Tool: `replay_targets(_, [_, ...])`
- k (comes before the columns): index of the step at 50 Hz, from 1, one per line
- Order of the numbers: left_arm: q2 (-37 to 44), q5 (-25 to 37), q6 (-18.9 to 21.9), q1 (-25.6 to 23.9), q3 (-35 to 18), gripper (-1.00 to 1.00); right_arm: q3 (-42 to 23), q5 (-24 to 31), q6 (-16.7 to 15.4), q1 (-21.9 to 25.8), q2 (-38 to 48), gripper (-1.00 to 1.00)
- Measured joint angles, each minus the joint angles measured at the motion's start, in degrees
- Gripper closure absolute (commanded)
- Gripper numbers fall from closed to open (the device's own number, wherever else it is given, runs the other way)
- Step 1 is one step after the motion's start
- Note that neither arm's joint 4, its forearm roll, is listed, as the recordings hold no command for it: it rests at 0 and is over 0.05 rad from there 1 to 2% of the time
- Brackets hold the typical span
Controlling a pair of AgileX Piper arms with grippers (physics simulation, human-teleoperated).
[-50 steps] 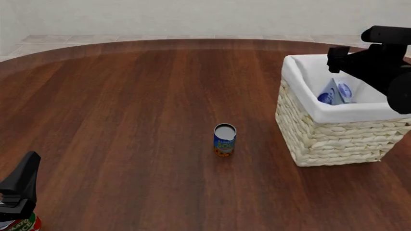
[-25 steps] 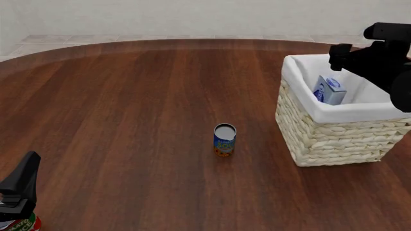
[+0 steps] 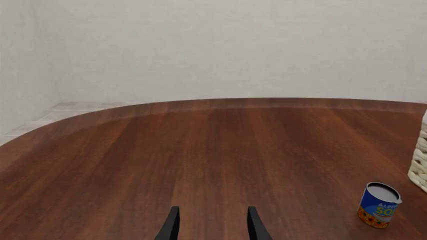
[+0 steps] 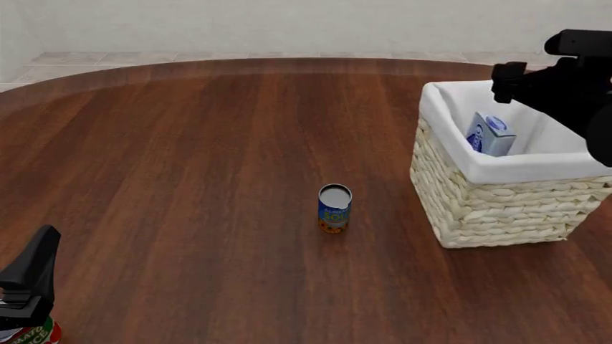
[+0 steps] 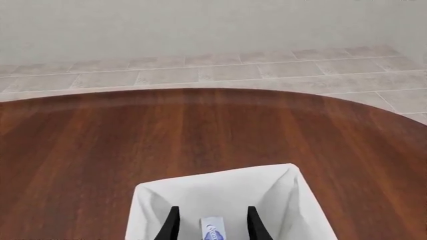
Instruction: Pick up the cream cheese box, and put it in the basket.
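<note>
Cream cheese box [image 4: 491,134] sits inside the basket [image 4: 497,193], tilted on end and leaning against the white lining at the basket's left wall; its top stands just above the front rim in the front view. In the right wrist view the box [image 5: 213,229] appears as a pale strip with a blue logo, low in the basket [image 5: 220,192] between the two finger tips.

Basket stands on the table [image 4: 191,179] near its right edge, toward the far side.

Right gripper [image 5: 212,226]: fingers [image 5: 171,225] parted with a clear gap, holding nothing; the box lies below them and no contact is visible. In the front view the right arm [image 4: 564,86] hangs over the basket's far right corner; the finger tips themselves are not distinguishable there.

Left gripper [image 3: 212,227]: fingers [image 3: 255,227] apart, nothing between them, above bare wood. In the front view the left arm [image 4: 29,283] sits at the table's near left corner, just above a red-and-white can [image 4: 34,335] cut off by the picture edge.

Small blue-and-orange can [image 4: 335,208] stands upright near the table's middle, left of the basket and apart from it; also seen in the left wrist view [image 3: 379,205].
</note>
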Motion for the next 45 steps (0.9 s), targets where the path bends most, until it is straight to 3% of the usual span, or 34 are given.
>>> replay_targets(45, [0.0, 0.0, 0.0, 0.0, 0.0, -1.00, 7.0, 1.7, -2.6, 6.0, -13.2, -1.00])
